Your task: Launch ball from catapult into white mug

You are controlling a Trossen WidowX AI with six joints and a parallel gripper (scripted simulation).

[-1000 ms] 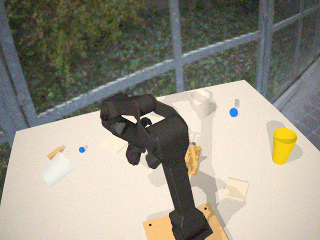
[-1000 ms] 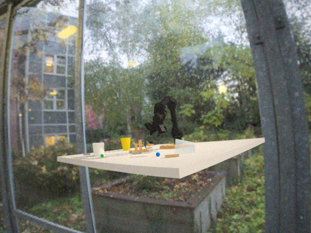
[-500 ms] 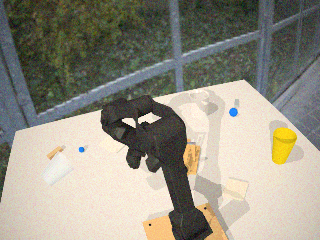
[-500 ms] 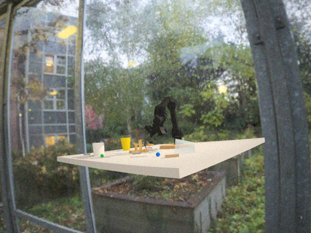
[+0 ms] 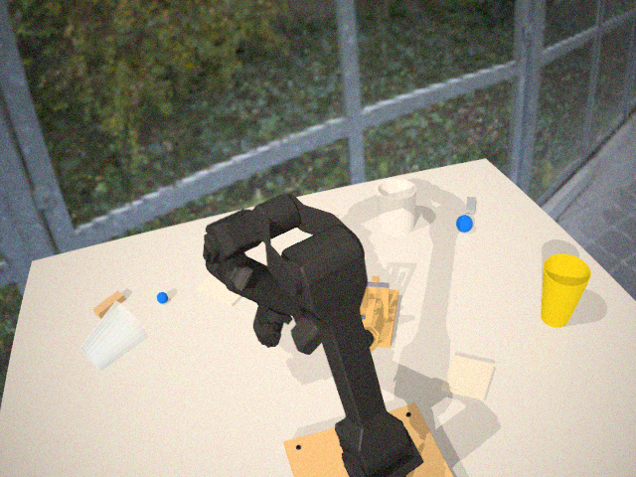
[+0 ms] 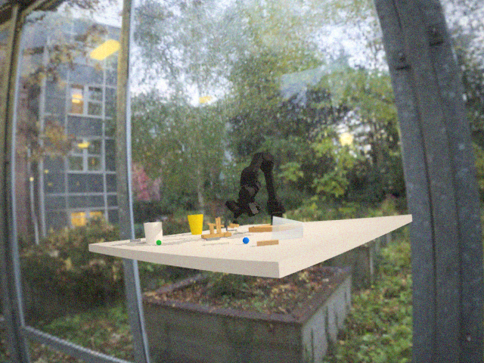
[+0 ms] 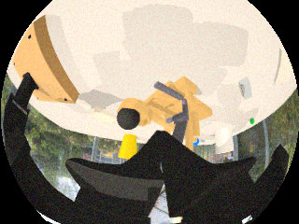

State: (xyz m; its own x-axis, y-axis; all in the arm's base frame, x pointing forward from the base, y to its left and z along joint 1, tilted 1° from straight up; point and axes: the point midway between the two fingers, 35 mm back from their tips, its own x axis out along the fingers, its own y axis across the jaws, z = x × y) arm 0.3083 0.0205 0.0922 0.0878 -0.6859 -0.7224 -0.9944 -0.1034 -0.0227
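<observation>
The wooden catapult [image 5: 381, 309] [image 6: 212, 231] [image 7: 181, 105] stands at mid table, partly hidden behind my arm in the top view. In the wrist view a dark ball [image 7: 129, 118] sits at the end of its arm. The white mug [image 5: 398, 198] [image 6: 153, 231] stands at the far edge of the table. My gripper [image 5: 285, 332] [image 6: 239, 207] [image 7: 160, 134] is shut and empty. It hangs above the table just left of the catapult, not touching it.
A yellow cup [image 5: 563, 287] [image 6: 195, 223] [image 7: 127, 147] stands right. Blue balls [image 5: 463, 223] [image 5: 162, 297] [image 6: 245, 240] lie on the table, a green ball [image 6: 158, 242] [image 7: 252, 121] by the mug. A clear cup [image 5: 112, 334] [image 6: 286, 229] lies near a wooden block [image 5: 108, 303] [image 6: 268, 242]. A beige tile [image 5: 470, 376] lies front right.
</observation>
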